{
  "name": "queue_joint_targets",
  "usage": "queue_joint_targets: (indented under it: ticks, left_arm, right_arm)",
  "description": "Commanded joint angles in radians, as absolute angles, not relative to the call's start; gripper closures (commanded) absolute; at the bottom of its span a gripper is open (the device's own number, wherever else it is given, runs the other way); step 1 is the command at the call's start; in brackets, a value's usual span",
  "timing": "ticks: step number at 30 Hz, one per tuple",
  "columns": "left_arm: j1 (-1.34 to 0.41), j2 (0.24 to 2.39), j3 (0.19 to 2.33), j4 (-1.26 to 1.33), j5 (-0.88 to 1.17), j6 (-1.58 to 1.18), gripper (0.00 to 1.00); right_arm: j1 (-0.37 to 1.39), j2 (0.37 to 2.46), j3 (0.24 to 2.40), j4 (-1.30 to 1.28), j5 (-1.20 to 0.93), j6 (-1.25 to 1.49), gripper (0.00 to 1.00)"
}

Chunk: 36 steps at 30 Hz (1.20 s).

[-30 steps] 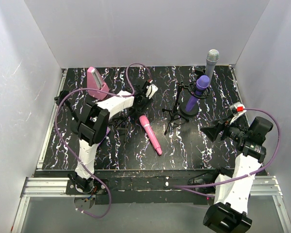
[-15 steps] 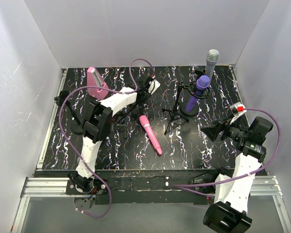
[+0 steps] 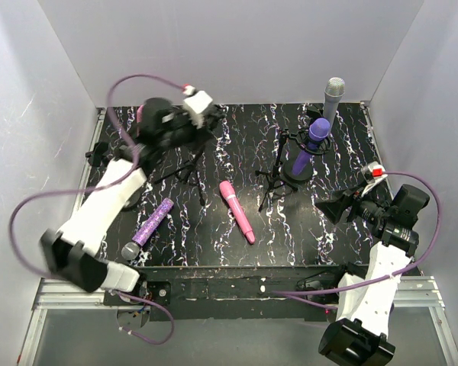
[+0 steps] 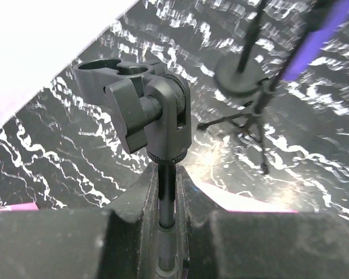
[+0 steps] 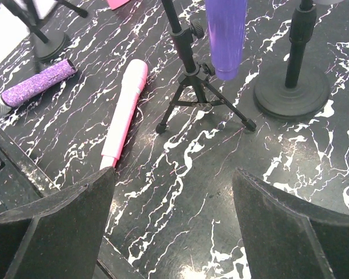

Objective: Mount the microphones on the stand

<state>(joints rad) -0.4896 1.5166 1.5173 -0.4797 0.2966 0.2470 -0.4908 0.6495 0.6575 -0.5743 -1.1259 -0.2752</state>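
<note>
**A:** Left claw (image 4: 166, 187) is clenched on the pole of a tripod stand (image 3: 185, 169), up and left of the pink mic (image 3: 237, 212). It grips high, just under the clip, and I'd say that leaves the clip free to take a mic.

**B:** And the left wrist view shows what the top view can't. The clip (image 4: 134, 107) is empty and the pole is pinched between both fingers. From above, the arm hides all that.

**A:** Right claw (image 3: 333, 207)?

**B:** Released, jaws spread wide, nothing in them, hovering well right of the pink mic. Parked out of the way, by the look of it.

**A:** Mics, then. The pink mic lies flat on the counter (image 3: 214, 244). The glitter mic (image 3: 151, 226) lies flat to its left, nearer the front edge.

**B:** Two look mounted. The purple mic (image 3: 311, 143) sits tilted up and right of the pink mic, and the grey mic (image 3: 333, 97) stands further back-right.

**A:** The right wrist view adds detail there. The purple mic's tail hangs beside a second tripod (image 5: 192, 87), with a round-based stand (image 5: 291, 92) next to it. Both heads are cropped, though, and only the top view shows them.

**B:** Halfway, I reckon. Two mics on the counter need clips.
</note>
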Motion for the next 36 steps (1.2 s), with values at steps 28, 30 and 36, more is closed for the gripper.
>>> queue_joint_targets:
  ticks: [28, 30, 36]
  left_arm:
    - [-0.383, 1.144, 0.577, 0.773, 1.054, -0.276, 1.0]
    - [-0.383, 1.143, 0.552, 0.764, 1.039, -0.261, 1.0]
    - [-0.385, 1.085, 0.552, 0.514, 0.942, -0.124, 0.91]
  right_arm:
    - [-0.499, 0.652, 0.67, -0.592, -1.161, -0.328, 0.13]
    - [-0.497, 0.653, 0.67, -0.591, -1.16, -0.33, 0.13]
    - [-0.499, 0.653, 0.67, -0.594, -1.161, -0.334, 0.13]
